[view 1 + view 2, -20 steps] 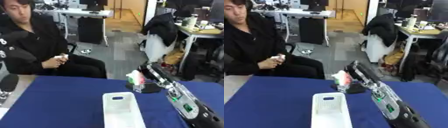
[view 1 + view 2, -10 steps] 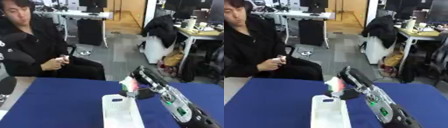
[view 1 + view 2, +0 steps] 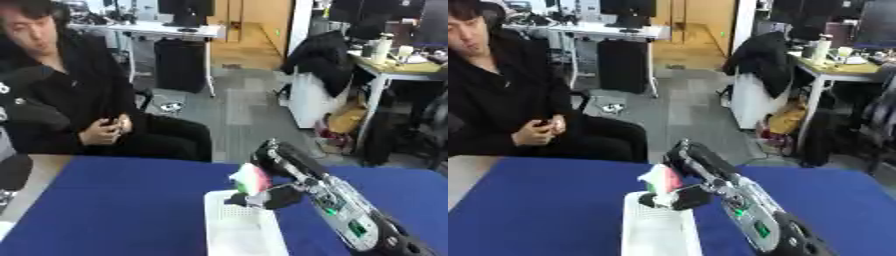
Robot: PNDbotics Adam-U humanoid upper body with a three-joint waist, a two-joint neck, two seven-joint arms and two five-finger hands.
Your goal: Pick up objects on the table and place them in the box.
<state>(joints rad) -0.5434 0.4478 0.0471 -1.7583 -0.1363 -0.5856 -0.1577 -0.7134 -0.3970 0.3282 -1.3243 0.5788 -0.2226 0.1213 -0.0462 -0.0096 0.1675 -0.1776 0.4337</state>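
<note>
My right hand reaches in from the lower right and is shut on a small pink, white and green object. It holds that object just above the far end of the white box, which lies lengthwise on the blue table. In the right eye view the object hangs over the far rim of the box. The left hand shows only at the far left edge of the left eye view.
A person in black sits beyond the table's far left edge, hands held together, not touching anything on it. My left hand's black rounded fingertip sits at the left edge by a bare tan strip of tabletop. Desks and chairs stand further back.
My right hand has carried the pink and green object leftward from the far right of the box to over its far end. The view has shifted slightly.
</note>
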